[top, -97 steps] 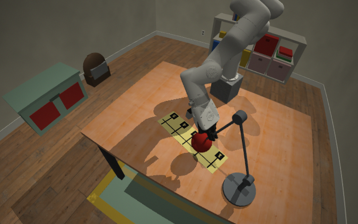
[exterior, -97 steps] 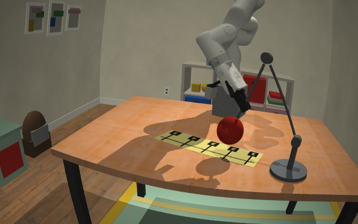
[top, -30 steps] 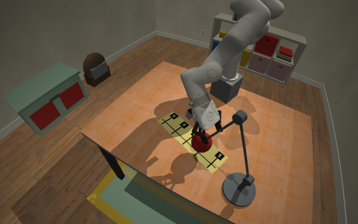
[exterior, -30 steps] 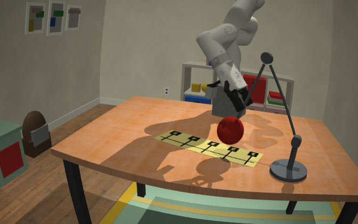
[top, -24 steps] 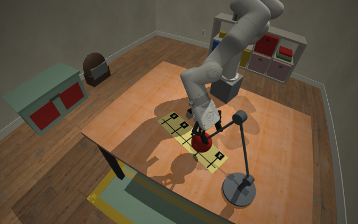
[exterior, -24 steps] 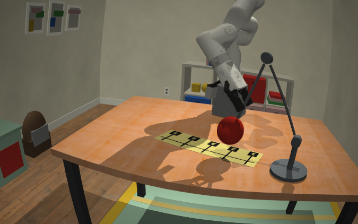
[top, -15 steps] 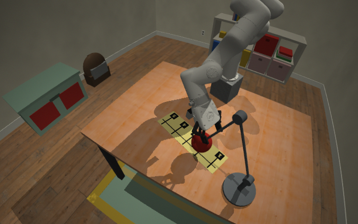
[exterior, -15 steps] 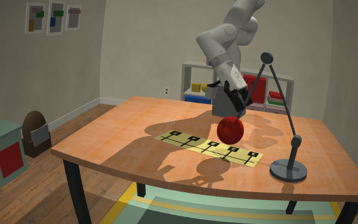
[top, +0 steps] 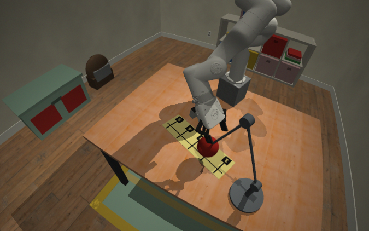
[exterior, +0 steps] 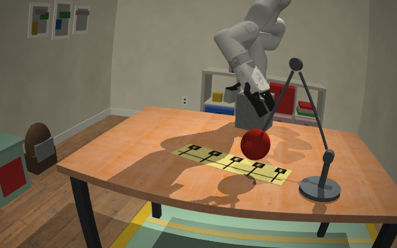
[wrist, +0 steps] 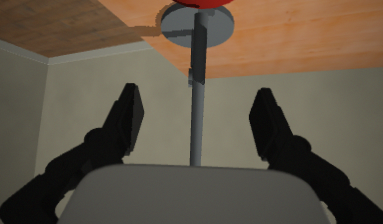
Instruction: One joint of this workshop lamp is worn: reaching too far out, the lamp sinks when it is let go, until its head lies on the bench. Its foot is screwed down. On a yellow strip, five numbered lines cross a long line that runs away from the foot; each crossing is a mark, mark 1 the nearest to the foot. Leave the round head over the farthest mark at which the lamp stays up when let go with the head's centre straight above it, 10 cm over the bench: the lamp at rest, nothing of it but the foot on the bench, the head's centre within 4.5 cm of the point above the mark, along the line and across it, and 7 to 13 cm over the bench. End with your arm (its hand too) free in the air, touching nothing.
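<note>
The lamp's round red head [top: 208,146] hangs above the yellow strip [top: 186,130], clear of the bench, and casts a round shadow on the wood. It also shows in the side view [exterior: 255,144], over the strip [exterior: 230,160] near the second and third marks from the foot; which one I cannot tell. The dark foot [top: 246,194] [exterior: 319,188] sits on the bench, and the elbow joint [exterior: 295,64] stands high. My gripper [exterior: 264,107] is open, just above the head. In the wrist view the fingers stand wide on either side of the lamp's rod [wrist: 196,120] without touching it.
The robot's grey base block [top: 233,88] stands at the back of the bench. A shelf with coloured boxes [top: 277,57] is behind it. A green cabinet [top: 47,100] and a brown seat [top: 98,71] stand on the floor to the left.
</note>
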`<action>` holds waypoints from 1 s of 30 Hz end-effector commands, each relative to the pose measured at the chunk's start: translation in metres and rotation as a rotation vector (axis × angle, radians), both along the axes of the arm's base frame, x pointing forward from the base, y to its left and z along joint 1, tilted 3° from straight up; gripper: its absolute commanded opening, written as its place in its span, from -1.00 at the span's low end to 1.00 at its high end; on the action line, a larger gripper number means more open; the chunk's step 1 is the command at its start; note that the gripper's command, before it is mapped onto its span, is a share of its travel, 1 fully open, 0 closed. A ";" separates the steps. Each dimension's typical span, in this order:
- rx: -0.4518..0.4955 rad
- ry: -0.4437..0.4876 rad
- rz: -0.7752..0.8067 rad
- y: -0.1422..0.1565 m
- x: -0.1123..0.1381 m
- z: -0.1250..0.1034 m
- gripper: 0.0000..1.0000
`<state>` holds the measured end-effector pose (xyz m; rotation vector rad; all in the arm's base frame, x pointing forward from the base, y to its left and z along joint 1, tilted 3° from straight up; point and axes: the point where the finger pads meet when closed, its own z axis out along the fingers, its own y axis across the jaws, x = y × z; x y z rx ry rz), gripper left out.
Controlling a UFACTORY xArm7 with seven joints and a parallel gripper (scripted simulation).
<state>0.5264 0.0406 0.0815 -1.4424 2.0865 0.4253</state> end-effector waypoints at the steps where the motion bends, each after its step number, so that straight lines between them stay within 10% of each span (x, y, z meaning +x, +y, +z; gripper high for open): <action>1: -0.001 -0.003 0.001 -0.011 -0.005 0.018 1.00; 30: 0.002 -0.004 0.000 -0.053 -0.025 0.077 1.00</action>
